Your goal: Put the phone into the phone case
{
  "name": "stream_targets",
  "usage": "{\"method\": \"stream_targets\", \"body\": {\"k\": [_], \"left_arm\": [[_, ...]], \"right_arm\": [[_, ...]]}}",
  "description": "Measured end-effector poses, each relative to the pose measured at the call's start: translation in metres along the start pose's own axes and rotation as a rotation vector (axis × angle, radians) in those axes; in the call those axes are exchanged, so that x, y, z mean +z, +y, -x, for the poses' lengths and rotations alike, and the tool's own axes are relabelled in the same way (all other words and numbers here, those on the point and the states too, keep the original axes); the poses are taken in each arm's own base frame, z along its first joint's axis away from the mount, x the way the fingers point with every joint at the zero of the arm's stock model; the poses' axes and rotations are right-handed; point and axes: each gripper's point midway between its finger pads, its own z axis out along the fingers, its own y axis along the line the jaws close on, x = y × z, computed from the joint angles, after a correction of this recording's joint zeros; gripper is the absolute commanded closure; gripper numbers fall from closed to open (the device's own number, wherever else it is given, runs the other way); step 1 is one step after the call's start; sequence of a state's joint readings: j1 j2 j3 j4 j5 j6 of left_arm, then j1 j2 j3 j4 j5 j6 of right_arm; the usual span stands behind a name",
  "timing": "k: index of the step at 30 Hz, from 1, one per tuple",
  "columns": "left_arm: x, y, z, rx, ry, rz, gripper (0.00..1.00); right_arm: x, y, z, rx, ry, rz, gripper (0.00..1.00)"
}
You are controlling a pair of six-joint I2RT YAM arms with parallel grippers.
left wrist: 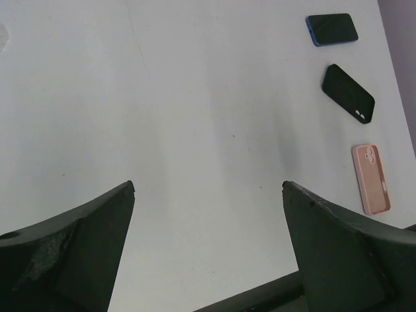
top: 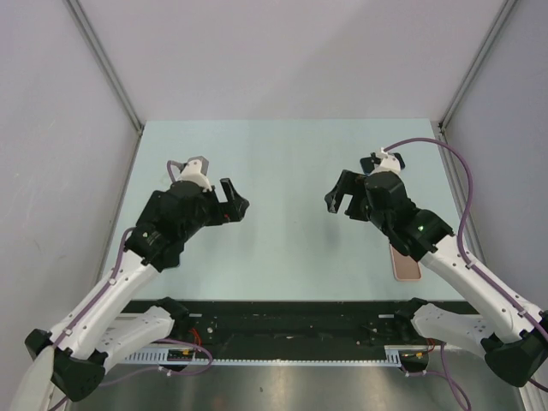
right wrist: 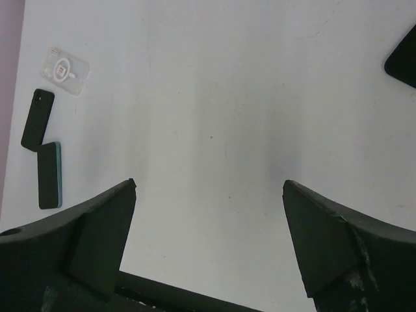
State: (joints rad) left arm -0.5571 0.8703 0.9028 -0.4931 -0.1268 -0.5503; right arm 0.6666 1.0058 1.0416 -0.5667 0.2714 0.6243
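Way off past the left gripper (left wrist: 208, 188), up and to its right, sits the blue phone (left wrist: 331, 29), lying crosswise, with the pink case (left wrist: 371, 179) nearer. The right gripper (right wrist: 208, 188) looks closer to both. Both grippers are wide open and empty.

The counter (top: 282, 171) is pale mint green from overhead and near white from the wrist cameras. The left arm (top: 175, 218) and right arm (top: 398, 210) are black at the far links and white nearer the base, with purple cables (top: 467, 197). The left fingers (left wrist: 71, 253) and right fingers (right wrist: 331, 247) are matt dark grey, scuffed pale in patches.

The left wrist view shows:
- a pink case (left wrist: 371, 179)
- a black slab (left wrist: 349, 93) with 2 small white marks
- a blue-rimmed phone (left wrist: 332, 29) with a black face

The right wrist view shows:
- a clear case (right wrist: 64, 70) with a white ring
- a plain black phone (right wrist: 38, 119)
- a dark phone (right wrist: 49, 175) with a teal edge

The walls (top: 51, 128) are light grey.
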Motion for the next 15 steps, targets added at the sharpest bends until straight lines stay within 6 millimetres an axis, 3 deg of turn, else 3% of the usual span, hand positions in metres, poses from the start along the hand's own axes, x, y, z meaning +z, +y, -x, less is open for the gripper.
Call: {"method": "stream_targets", "body": {"k": [6,10,15], "left_arm": [[0.010,0.016,0.005,-0.038,0.019,0.104,0.00],[0.029,0.054,0.010,-0.092,0.084,0.295,0.01],[0.054,0.107,0.036,-0.176,0.158,0.558,0.03]], "right_arm": [[-0.002,0.005,0.006,-0.015,-0.025,0.031,0.00],[-0.003,0.006,0.007,-0.024,-0.038,0.042,0.00],[-0.007,0.011,0.011,-0.035,-0.053,0.080,0.00]]}}
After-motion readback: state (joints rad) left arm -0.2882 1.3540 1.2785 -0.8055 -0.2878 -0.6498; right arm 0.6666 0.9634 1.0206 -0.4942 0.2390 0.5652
